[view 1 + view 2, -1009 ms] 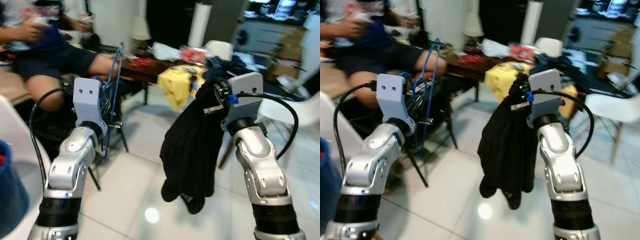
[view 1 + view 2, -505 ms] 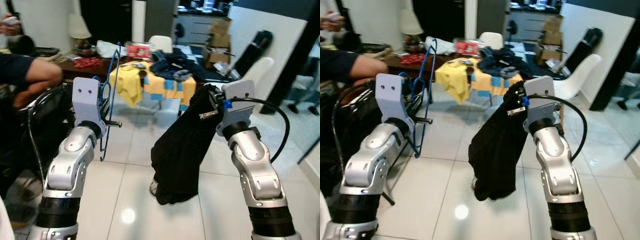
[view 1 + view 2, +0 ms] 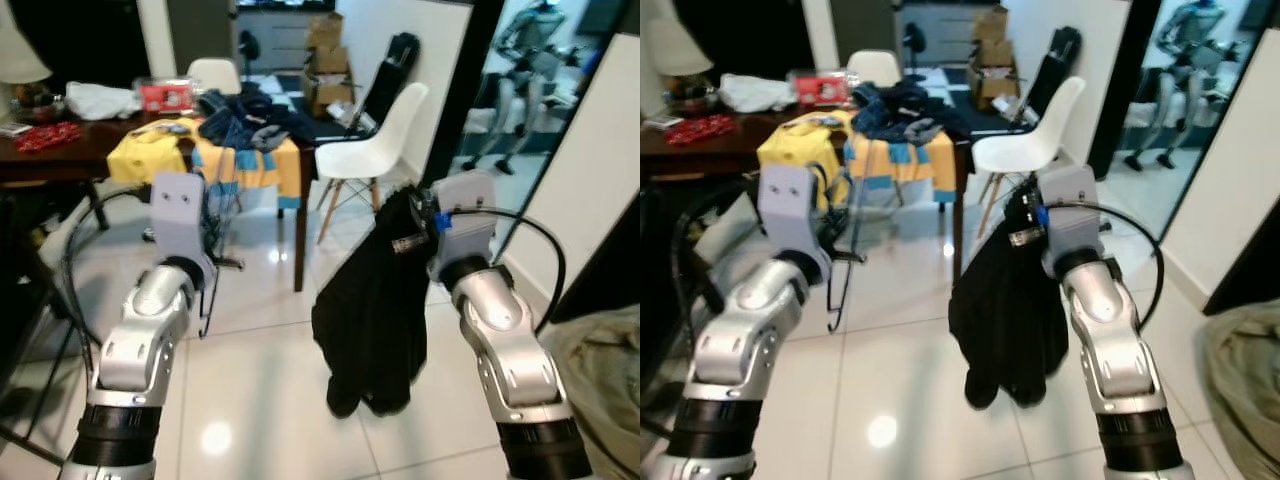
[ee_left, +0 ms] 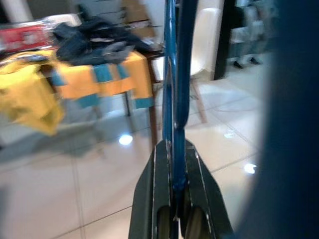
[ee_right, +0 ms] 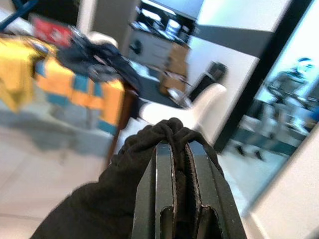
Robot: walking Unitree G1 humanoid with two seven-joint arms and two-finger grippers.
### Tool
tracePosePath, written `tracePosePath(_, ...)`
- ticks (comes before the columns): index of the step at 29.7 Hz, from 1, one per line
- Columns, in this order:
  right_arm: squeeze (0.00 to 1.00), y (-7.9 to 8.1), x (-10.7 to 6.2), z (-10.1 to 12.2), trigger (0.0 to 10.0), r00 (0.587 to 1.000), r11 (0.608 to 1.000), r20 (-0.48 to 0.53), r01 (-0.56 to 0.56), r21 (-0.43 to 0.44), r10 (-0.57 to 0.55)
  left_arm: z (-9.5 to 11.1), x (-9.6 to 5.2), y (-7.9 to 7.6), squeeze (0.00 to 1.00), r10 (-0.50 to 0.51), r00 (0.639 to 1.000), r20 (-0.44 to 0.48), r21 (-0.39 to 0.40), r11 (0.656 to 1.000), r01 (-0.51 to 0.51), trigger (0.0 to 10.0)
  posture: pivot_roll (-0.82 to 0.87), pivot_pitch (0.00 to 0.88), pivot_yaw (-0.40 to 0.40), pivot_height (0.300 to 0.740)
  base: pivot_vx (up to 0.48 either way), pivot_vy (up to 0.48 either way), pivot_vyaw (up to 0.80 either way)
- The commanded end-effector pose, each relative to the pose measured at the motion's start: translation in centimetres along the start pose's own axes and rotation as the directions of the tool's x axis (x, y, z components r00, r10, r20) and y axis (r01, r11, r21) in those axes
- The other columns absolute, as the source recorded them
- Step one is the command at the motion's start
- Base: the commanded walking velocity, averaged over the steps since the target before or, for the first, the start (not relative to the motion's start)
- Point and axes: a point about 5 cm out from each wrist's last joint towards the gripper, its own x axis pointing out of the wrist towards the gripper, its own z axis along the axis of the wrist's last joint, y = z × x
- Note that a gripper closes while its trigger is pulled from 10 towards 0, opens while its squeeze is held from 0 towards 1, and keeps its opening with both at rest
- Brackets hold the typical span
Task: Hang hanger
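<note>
Over the preceding 1 s the whole scene swept sideways, which indicated that the robot was turning; the seated person left the frame and a white chair [image 3: 372,140] came fully into it, along with an opening to another room. Both loads kept their places relative to the arms, so both grasps held through the turn. No rail or hook could be identified, so hanging probably remained ahead.

The left gripper [image 4: 173,191] was closed on the blue hanger [image 4: 174,74], a thin, smooth, tubular frame held upright in front of the left arm. The right gripper [image 5: 178,174] was pinched shut on a bunched fold of the black garment [image 3: 375,300], a soft matte fabric that hung limp below it. The floor [image 3: 250,380] was glossy white tile. The dark table [image 3: 60,160] carried yellow and blue cloths.
</note>
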Motion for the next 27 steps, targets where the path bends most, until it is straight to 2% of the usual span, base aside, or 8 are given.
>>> tracePosePath(1, 0.0, 1.2, -0.6, -1.8, 10.0, 0.997, 0.999, -0.062, -0.054, 0.003, 0.054, -2.4, -0.7, -0.2, 0.0, -0.016, 0.994, -0.106, 0.032, 0.999, 0.019, 10.0, -0.05, 0.136, -0.051, 0.74, 0.0, 0.0, -0.8)
tracePosePath(8, 0.0, 4.4, -2.6, -6.7, 10.0, 0.945, 0.977, -0.252, -0.209, 0.027, 0.209, -7.1, -5.0, -0.9, 0.0, -0.147, 0.921, -0.361, 0.089, 0.978, 0.191, 10.0, -0.02, 0.164, -0.054, 0.74, 0.0, 0.0, -0.8)
tracePosePath(13, 0.0, 4.5, -2.4, -6.9, 10.0, 0.944, 0.979, -0.259, -0.199, 0.044, 0.204, -7.0, -6.3, -0.9, 0.0, -0.208, 0.9, -0.382, 0.092, 0.961, 0.261, 10.0, 0.0, 0.175, -0.055, 0.74, 0.0, 0.0, -0.8)
tracePosePath(19, 0.0, 4.8, -1.8, -6.7, 10.0, 0.95, 0.98, -0.247, -0.174, 0.097, 0.193, -4.8, -7.2, -2.1, 0.0, -0.392, 0.878, -0.275, 0.115, 0.893, 0.435, 10.0, 0.01, 0.19, -0.061, 0.74, 0.0, 0.0, -0.8)
tracePosePath(23, 0.0, 4.8, -1.4, -6.1, 10.0, 0.96, 0.976, -0.201, -0.169, 0.14, 0.195, -2.9, -9.2, -4.4, 0.0, -0.63, 0.75, -0.202, 0.066, 0.755, 0.652, 10.0, 0.02, 0.198, -0.065, 0.74, 0.0, 0.0, -0.8)
tracePosePath(24, 0.0, 4.8, -1.4, -6.1, 10.0, 0.96, 0.976, -0.201, -0.169, 0.14, 0.195, -2.9, -9.2, -4.4, 0.0, -0.63, 0.75, -0.202, 0.066, 0.755, 0.652, 10.0, 0.02, 0.198, -0.065, 0.74, 0.0, 0.0, -0.8)
tracePosePath(26, 0.0, 4.6, -1.2, -5.4, 10.0, 0.969, 0.972, -0.148, -0.176, 0.153, 0.199, -2.7, -10.5, -4.6, 0.0, -0.728, 0.646, -0.231, 0.073, 0.649, 0.757, 10.0, 0.01, 0.203, -0.064, 0.74, 0.0, 0.0, -0.8)
tracePosePath(27, 0.0, 4.6, -1.2, -5.4, 10.0, 0.969, 0.972, -0.148, -0.176, 0.153, 0.199, -2.7, -10.5, -4.6, 0.0, -0.728, 0.646, -0.231, 0.073, 0.649, 0.757, 10.0, 0.01, 0.203, -0.064, 0.74, 0.0, 0.0, -0.8)
